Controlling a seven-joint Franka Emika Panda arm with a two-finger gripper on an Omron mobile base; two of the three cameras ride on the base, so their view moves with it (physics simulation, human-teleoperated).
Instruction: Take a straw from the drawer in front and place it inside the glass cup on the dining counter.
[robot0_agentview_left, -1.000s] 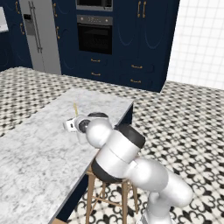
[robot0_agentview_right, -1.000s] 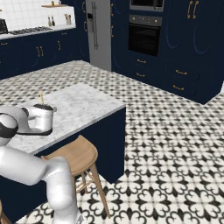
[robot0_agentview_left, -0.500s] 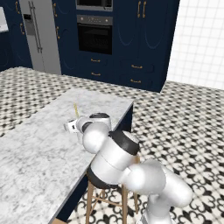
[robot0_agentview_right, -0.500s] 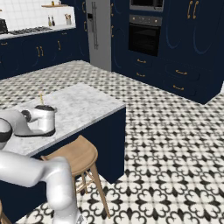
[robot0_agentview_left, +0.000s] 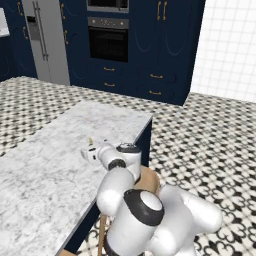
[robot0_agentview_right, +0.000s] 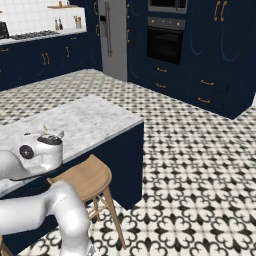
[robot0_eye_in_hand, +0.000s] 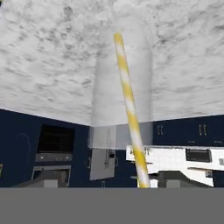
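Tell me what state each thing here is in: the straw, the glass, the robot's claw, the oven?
Straw: standing in the glass, leaning.
Glass cup: upright on the dining counter, holding the straw.
Gripper: jaws apart, with the straw between them; whether they touch it I cannot tell.
Oven: door closed.
Stool: standing at the counter.

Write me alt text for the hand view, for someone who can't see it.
A yellow-and-white striped straw stands inside a clear glass cup on the white-grey marble counter, seen close up from the end effector, whose dark fingertips sit apart at the bottom on either side of the straw. Navy cabinets and an oven show behind.
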